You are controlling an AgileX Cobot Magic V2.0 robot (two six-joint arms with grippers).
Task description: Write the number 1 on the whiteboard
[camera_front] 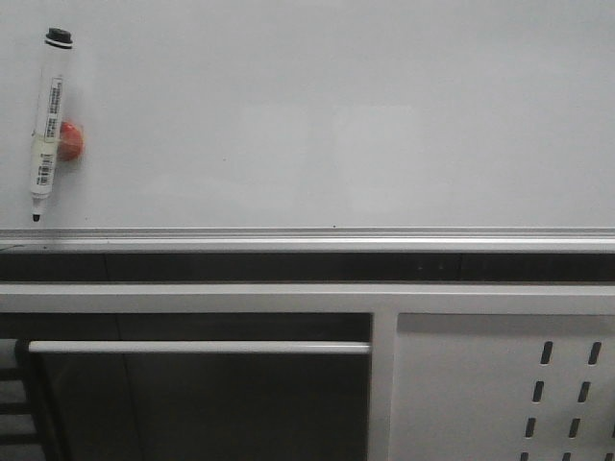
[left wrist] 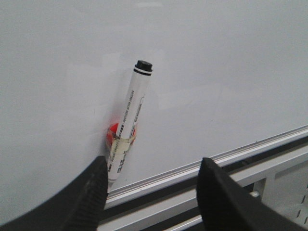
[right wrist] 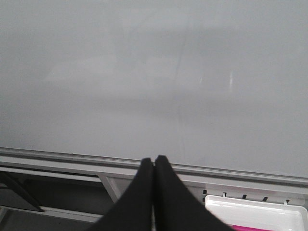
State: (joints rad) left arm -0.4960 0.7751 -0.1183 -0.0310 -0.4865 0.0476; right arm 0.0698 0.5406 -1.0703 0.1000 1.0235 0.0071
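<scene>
Blank whiteboard (camera_front: 336, 115) is filling the background; no number 1 is showing yet. Left gripper (left wrist: 151, 190), fingers apart, is facing the marker (camera_front: 46, 125) at upper left; grasping it likely comes next. Right gripper (right wrist: 154, 166) is sitting pressed together.

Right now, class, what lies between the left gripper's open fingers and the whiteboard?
In the left wrist view, only the marker on its red magnet stands between left gripper and whiteboard.

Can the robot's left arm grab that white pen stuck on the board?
Probably yes. The left gripper is open, its fingers spread either side of the marker, which hangs on the whiteboard by a red magnet. Nothing sits between them.
</scene>
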